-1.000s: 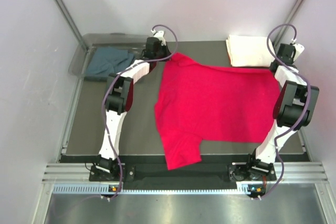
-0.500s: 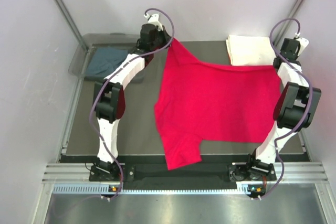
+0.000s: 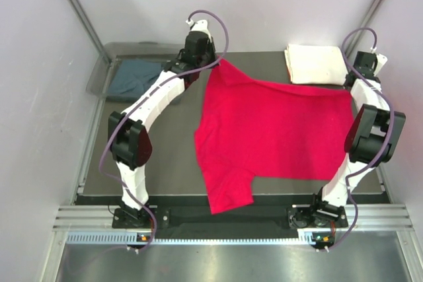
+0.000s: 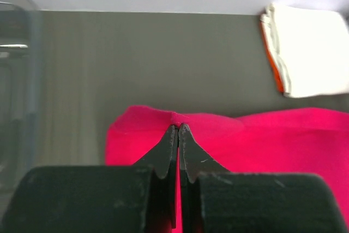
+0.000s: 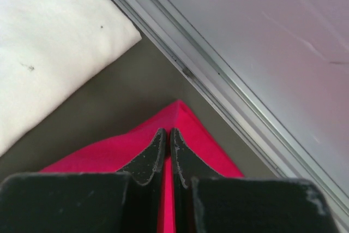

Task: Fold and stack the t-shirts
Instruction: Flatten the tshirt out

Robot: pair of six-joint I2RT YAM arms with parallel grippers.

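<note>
A bright red t-shirt (image 3: 271,130) lies spread over the dark table, one sleeve hanging past the near edge. My left gripper (image 3: 216,64) is shut on its far left corner; the left wrist view shows the closed tips (image 4: 179,128) pinching red cloth (image 4: 262,140). My right gripper (image 3: 351,89) is shut on the far right corner, with its tips (image 5: 166,132) clamped on the red point (image 5: 203,145). A cream-white folded t-shirt (image 3: 314,64) (image 4: 311,53) (image 5: 49,42) rests at the back right. The slate blue-grey t-shirt (image 3: 135,77) lies crumpled in the bin.
A clear plastic bin (image 3: 99,74) (image 4: 16,53) stands at the back left, on the table's corner. White walls and a metal frame rail (image 5: 218,80) close in the right side just beyond my right gripper. The table's front rail (image 3: 231,216) runs between the arm bases.
My left arm has stretched out and carried the shirt's far left corner a little toward the back. The right gripper has barely moved, and the far edge now lies straighter.
</note>
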